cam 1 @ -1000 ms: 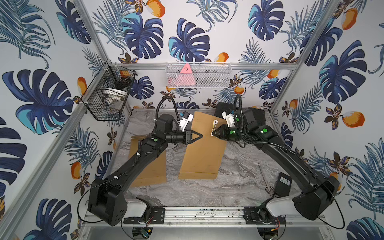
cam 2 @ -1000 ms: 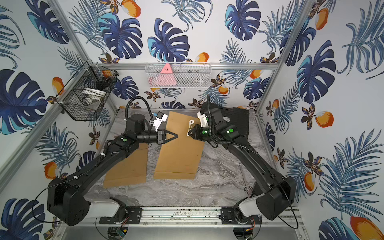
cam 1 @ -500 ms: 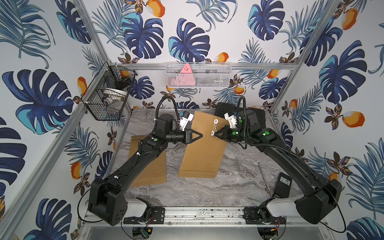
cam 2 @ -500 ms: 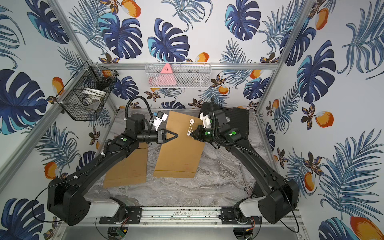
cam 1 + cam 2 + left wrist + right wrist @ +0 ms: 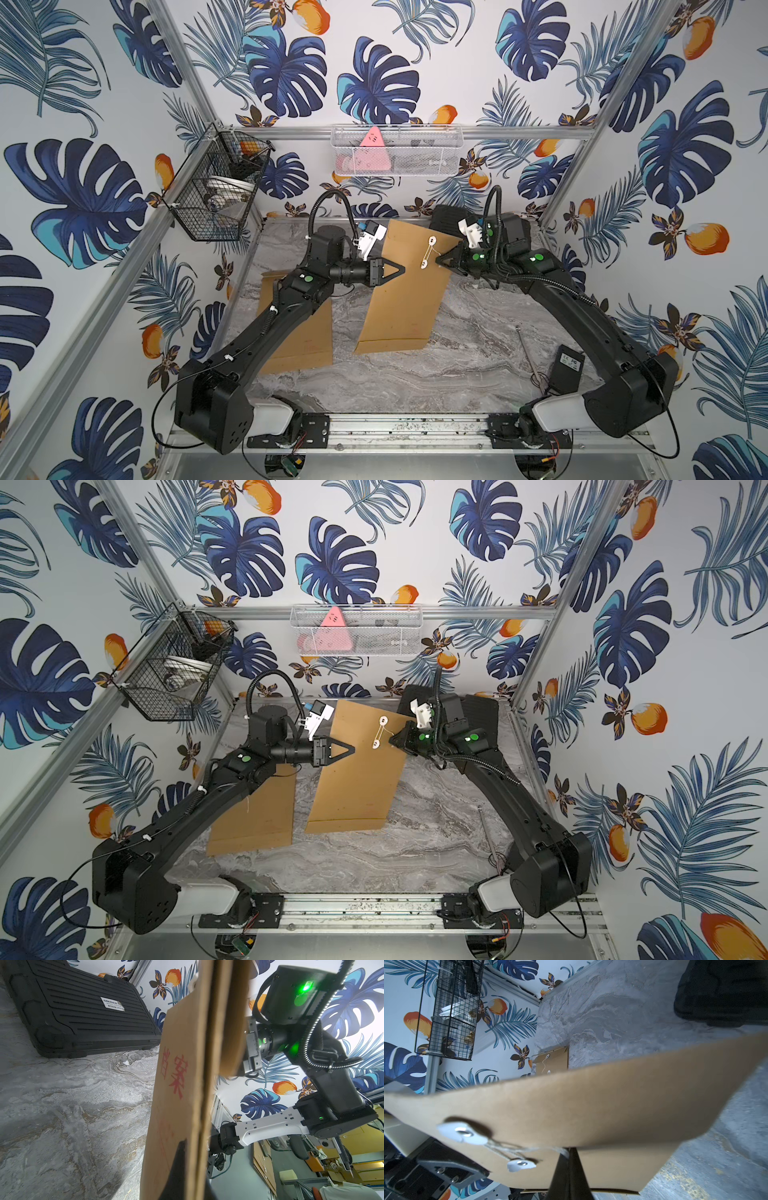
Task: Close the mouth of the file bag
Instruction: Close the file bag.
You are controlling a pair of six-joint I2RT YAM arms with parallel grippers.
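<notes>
Now, left gripper (image 5: 402, 270): kraft file bag (image 5: 399, 303) is being clamped.
right gripper (image 5: 437, 261): closure string (image 5: 529, 1149) is being pinched.
risk: string being pulled free while being wound.

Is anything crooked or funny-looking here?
Yes. The middle file bag stands tilted, far end lifted off the table, pinched by the left gripper, while the right gripper pinches its string. The other file bag lies flat.
</notes>
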